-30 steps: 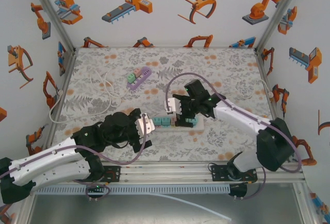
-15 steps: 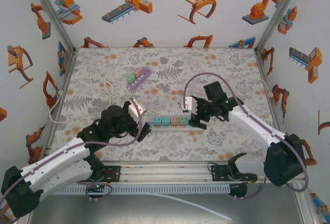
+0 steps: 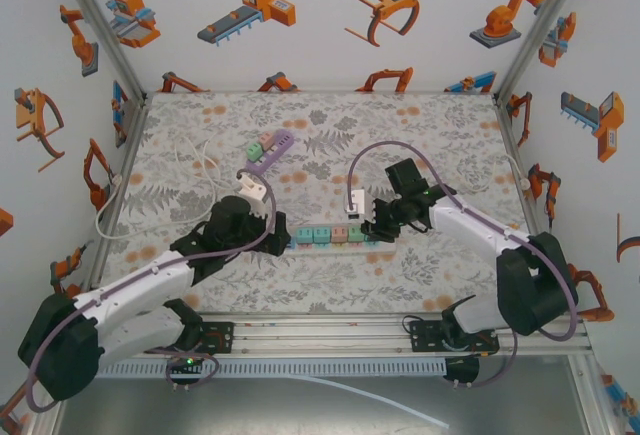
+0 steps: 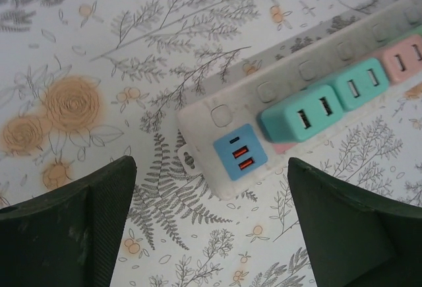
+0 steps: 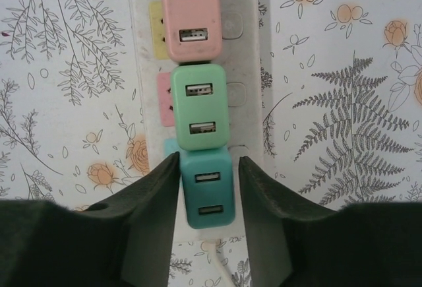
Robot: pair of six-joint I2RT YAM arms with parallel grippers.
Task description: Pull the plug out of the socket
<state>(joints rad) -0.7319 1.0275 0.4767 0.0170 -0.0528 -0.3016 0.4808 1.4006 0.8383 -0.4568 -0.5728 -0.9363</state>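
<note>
Right gripper (image 5: 208, 161) pinching one teal plug (image 5: 207, 198) on white strip (image 5: 245, 63); left gripper (image 4: 210, 168) open, empty

Floral table (image 3: 430, 125) bears white socket strip (image 4: 310, 69), purple strip (image 3: 268, 151).

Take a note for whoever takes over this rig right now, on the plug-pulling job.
Right gripper: closed on the teal plug at one end of the power strip; the plug sits in its socket.
Left gripper: open, its fingers either side of the strip's other end, by the blue USB module, gripping nothing.
Done: plug grasped.
Left: brace the strip, probably with the left gripper, then pull the plug straight off.
</note>
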